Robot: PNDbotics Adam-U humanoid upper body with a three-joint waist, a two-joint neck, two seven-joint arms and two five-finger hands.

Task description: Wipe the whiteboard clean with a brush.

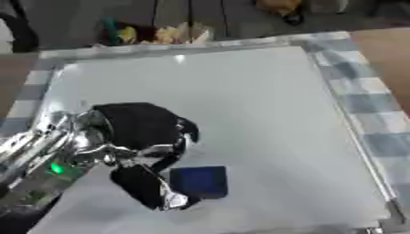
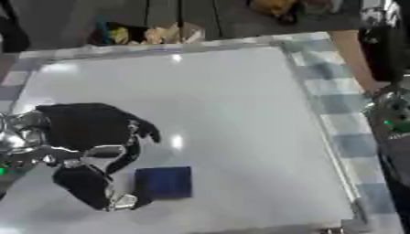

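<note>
The left robot hand (image 1: 144,151) sits over the lower-left part of the whiteboard (image 1: 240,105), its fingers and thumb curled against the left edge of the dark blue brush (image 1: 200,181), which lies flat on the board near its near edge. The hold looks like a pinch, though the contact itself is partly hidden.

To wipe well, keep the brush face flat on the board and sweep in overlapping passes (only a small, faint mark is visible on the surface here).

The brush's long axis cannot be told; its edges run roughly parallel to the board's frame.

The right robot hand is raised at the upper right edge; part of that arm (image 2: 392,119) shows below it.
</note>
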